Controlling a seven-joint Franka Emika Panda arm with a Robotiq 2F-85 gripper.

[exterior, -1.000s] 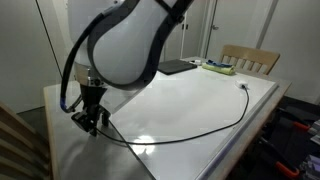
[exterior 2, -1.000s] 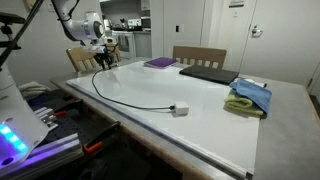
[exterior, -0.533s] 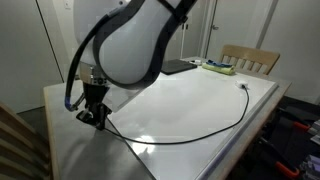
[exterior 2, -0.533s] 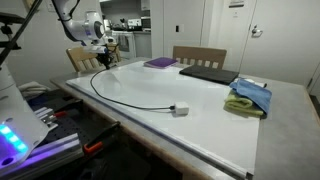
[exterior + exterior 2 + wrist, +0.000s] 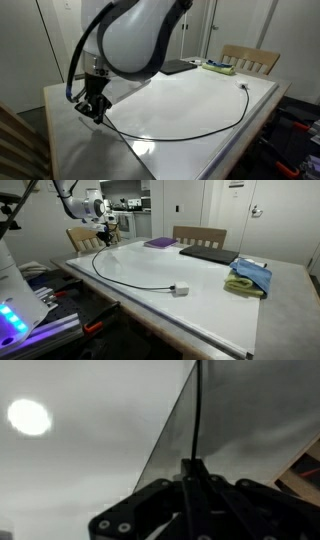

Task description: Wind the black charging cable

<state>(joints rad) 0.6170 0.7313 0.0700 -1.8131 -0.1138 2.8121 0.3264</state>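
The black charging cable (image 5: 190, 135) lies in a long curve across the white table, from a plug end near the far edge (image 5: 244, 87) to my gripper (image 5: 95, 110) at the table's corner. In an exterior view the cable (image 5: 125, 278) ends in a small pale plug (image 5: 180, 290). My gripper (image 5: 103, 237) is shut on one end of the cable and holds it just above the table. In the wrist view the cable (image 5: 197, 410) runs straight up out from between the closed fingers (image 5: 190, 475).
A flat black laptop (image 5: 208, 253), a purple book (image 5: 160, 243) and a blue and yellow cloth (image 5: 250, 277) lie on the far side of the table (image 5: 200, 300). Wooden chairs (image 5: 250, 58) stand at the table's edges.
My gripper has closed on the cable end and risen a little with it.
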